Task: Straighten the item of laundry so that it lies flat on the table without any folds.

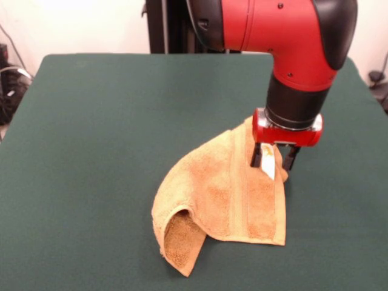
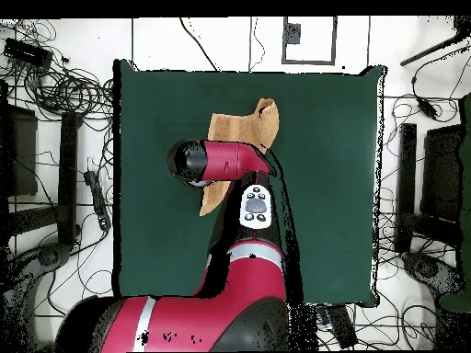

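Note:
The item of laundry [image 1: 224, 194] is an orange-tan terry towel lying crumpled near the front of the green table [image 1: 91, 151]. Its left end curls under into a fold, and its far right corner lies on the table. My gripper [image 1: 273, 160] comes straight down at the towel's right edge and is open around it, with the white label hanging between the black fingers [image 1: 256, 156]. In the overhead view the towel [image 2: 241, 127] shows beyond the arm, which hides the gripper and part of the towel on the table [image 2: 331, 184].
Cables and equipment [image 2: 64, 92] lie on the floor around the table. The red arm [image 2: 241, 207] reaches across the table's middle from its base.

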